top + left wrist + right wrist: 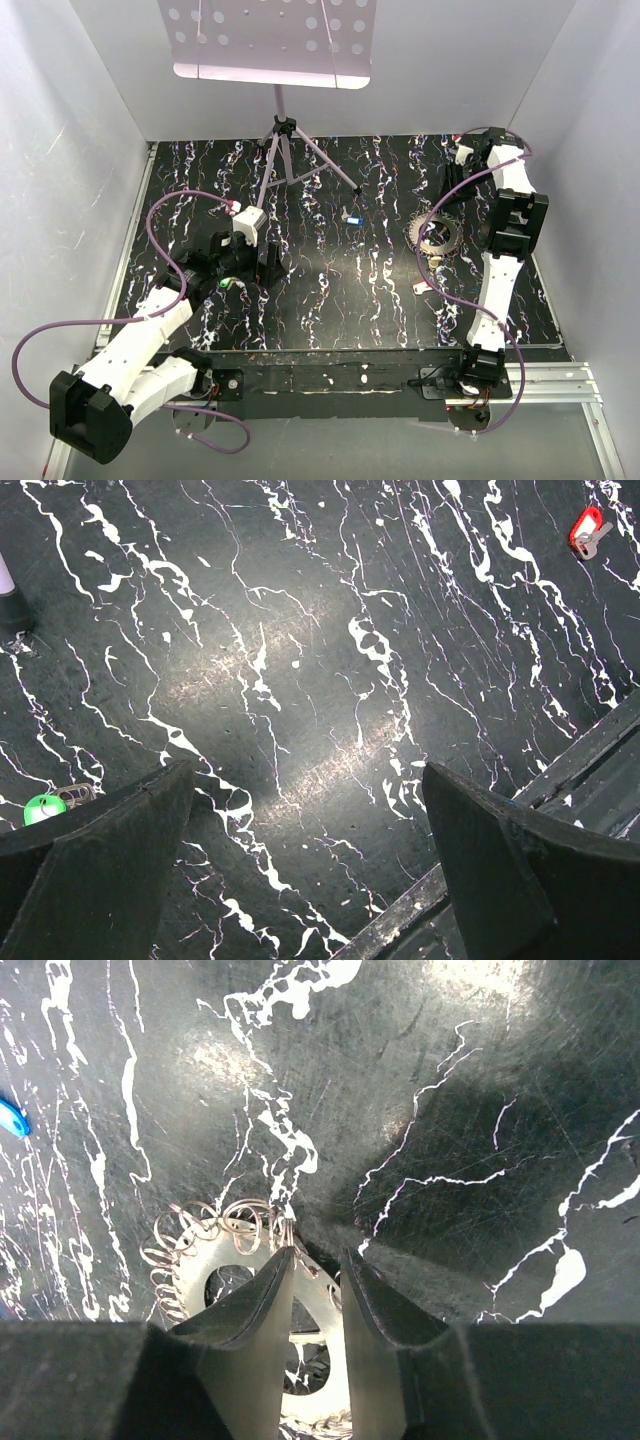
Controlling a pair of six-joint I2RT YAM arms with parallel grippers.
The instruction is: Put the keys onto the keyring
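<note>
The right gripper (318, 1258) had its jaws narrowly apart over the fringed rim of the keyring (190, 1260), and whether they pinched it I could not tell. The keyring lay right of the middle of the table (350, 300). The left gripper (308, 772) gaped wide left of the middle (green key (42, 808) beside its left finger) while a blue key (352, 219) and a red key (586, 530) lay loose towards the middle.

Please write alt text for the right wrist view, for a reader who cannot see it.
The right gripper, its two dark fingers close together, hangs over the rim of the keyring, a grey ring fringed with wire loops, on a black white-veined table. Whether it grips the ring is unclear. A blue key shows at the left edge.
</note>
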